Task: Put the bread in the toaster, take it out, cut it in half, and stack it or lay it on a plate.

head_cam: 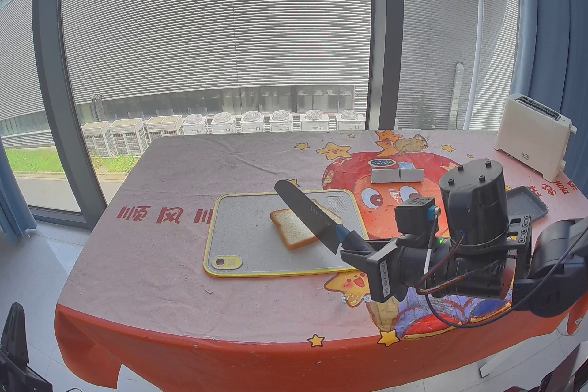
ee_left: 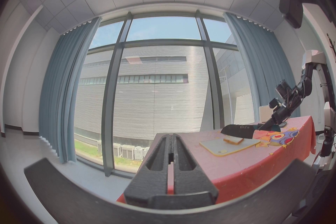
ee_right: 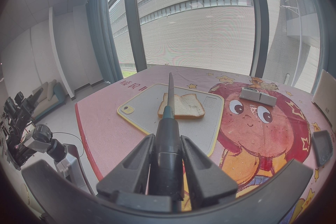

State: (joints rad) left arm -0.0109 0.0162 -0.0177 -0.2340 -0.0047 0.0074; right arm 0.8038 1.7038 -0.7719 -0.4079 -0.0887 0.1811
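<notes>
One slice of bread lies flat on the grey, yellow-rimmed cutting board in the middle of the table. My right gripper is shut on the handle of a black-bladed knife, just off the board's right edge. The blade slants over the slice and sits a little above it in the left wrist view. From the right wrist, the knife runs straight out over the bread. The white toaster stands at the far right corner. My left gripper is shut on nothing, low beside the table's left end.
A dark plate lies at the right, partly behind my right arm. A white knife rest sits behind the board. The tablecloth's front edge is close below the board. Windows run behind the table.
</notes>
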